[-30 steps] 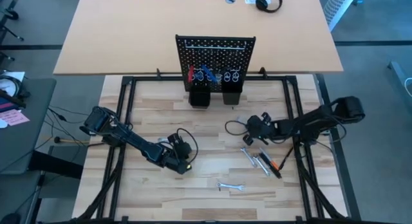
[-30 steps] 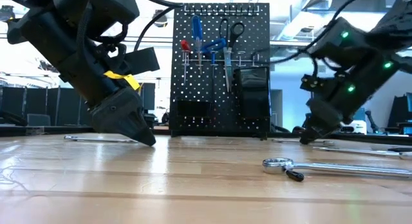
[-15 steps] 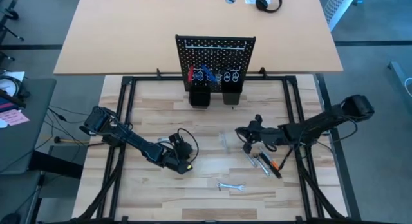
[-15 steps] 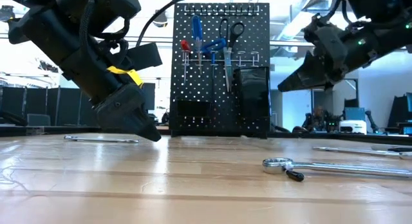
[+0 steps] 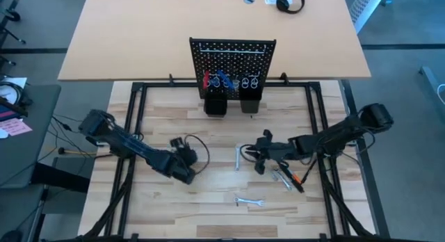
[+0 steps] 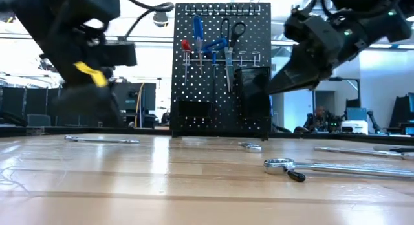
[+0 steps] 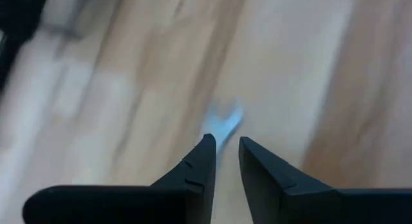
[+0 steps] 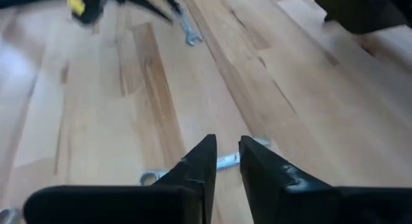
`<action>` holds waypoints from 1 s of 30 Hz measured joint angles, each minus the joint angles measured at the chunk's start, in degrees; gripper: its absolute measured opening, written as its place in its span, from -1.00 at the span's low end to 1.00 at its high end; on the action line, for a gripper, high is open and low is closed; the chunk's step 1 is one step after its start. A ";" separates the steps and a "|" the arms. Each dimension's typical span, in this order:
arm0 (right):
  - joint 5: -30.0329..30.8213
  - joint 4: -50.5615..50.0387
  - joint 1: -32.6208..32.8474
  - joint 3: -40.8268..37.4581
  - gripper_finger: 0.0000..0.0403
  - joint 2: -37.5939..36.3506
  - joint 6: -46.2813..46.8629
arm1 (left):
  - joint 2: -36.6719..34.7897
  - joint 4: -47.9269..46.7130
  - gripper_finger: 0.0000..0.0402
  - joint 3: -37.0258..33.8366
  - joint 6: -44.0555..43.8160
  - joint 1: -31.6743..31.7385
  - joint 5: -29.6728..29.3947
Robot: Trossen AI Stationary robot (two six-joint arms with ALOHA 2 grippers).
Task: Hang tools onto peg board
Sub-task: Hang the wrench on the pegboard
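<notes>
Wrenches loose on the table, peg board partly filled, both claws empty

Nearest in the low view, a long wrench (image 6: 336, 167) is seen flat on the table (image 6: 129, 192); a smaller wrench (image 5: 238, 157) is seen just ahead of the right claw (image 5: 259, 158), whose fingers (image 8: 196, 163) are set narrowly apart with nothing between them, raised above the wood. The left claw (image 5: 182, 174) is likewise narrow and empty, with a blurred wrench (image 7: 225, 124) ahead of its tips. A flat wrench may be pushed along the table rather than pinched, since little edge is offered. Farthest, the peg board (image 6: 222, 70) is hung with blue- and red-handled tools and scissors (image 6: 233, 31); the contents of its two black cups (image 5: 216, 105) cannot be told.
</notes>
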 joint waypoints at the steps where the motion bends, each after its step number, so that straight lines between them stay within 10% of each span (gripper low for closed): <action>1: 0.00 0.05 0.00 0.69 -0.59 0.96 -0.75 | -1.67 -3.64 -0.66 0.00 0.13 0.24 1.09; 15: -1.81 1.68 0.87 2.09 -0.57 11.15 -1.81 | -24.85 -3.58 -0.14 -15.03 16.57 9.01 19.15; 30: -1.83 3.12 1.03 2.12 -0.57 10.29 -1.83 | -21.36 3.33 -0.22 -20.13 19.70 10.91 22.32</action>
